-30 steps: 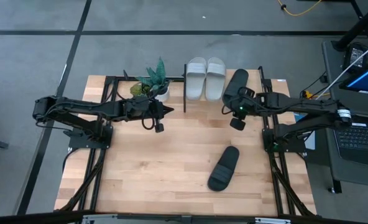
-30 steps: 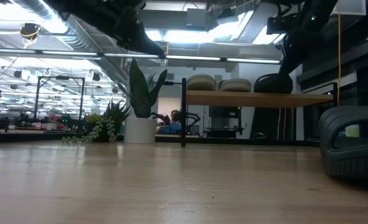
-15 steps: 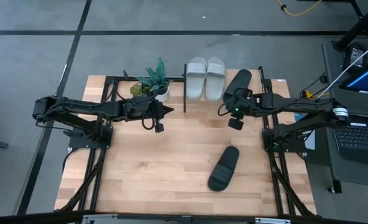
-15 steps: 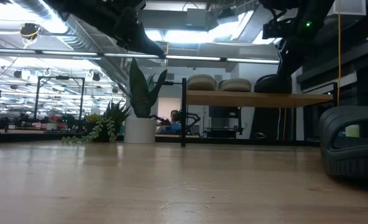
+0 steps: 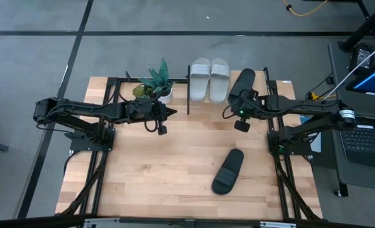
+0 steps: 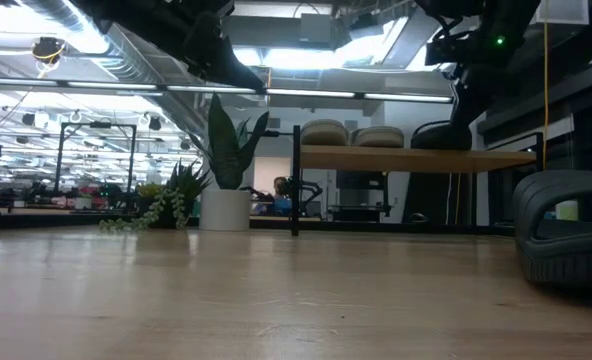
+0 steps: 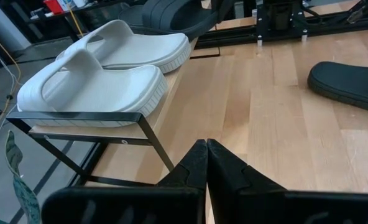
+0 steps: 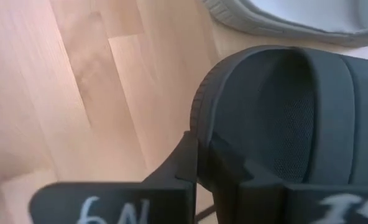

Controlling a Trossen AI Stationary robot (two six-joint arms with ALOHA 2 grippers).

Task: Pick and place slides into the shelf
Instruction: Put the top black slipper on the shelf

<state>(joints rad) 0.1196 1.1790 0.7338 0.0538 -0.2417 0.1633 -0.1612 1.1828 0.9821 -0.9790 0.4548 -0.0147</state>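
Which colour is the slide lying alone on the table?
Black; the lone open-toed slide sandal shows best in the high view.

Both arms dark, near-black, slim jointed links, seen from above. Left arm (image 5: 92, 109): thin black cable looped under the wrist, small boxy camera block hanging there. Right arm (image 5: 301, 106): green LED lit near the wrist, pale band further back toward the base, cable loop at the wrist too. Left gripper (image 7: 206, 163): two matte black wedge fingers, smooth moulded faces, wide black crossbar behind them. Right gripper (image 8: 199, 163): same black finger shape; crossbar carries white printed characters, blurred, not readable.
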